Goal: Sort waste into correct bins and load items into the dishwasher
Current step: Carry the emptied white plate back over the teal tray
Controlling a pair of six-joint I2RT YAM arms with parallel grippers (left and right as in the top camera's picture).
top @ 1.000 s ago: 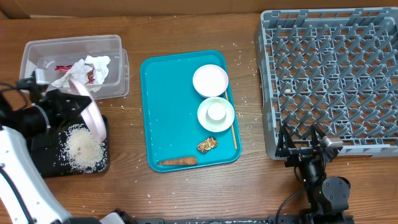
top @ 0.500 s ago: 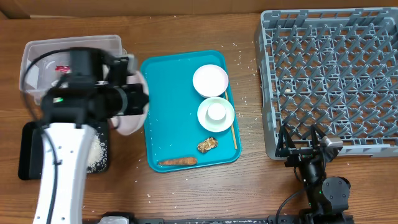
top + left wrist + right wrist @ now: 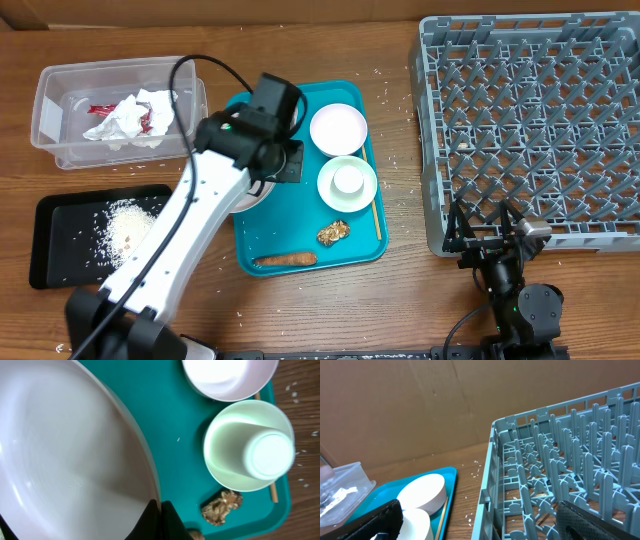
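Pinching the smooth round white plate (image 3: 65, 460) is the left pincer (image 3: 160, 519).

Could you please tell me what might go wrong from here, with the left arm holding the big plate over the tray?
1. The left gripper pinches the plate only at its rim, so it might slip or swing.
2. Heading for the rack, the plate could clip the cup standing in its bowl.
3. The right gripper, open by the rack's front edge, may be in the way.
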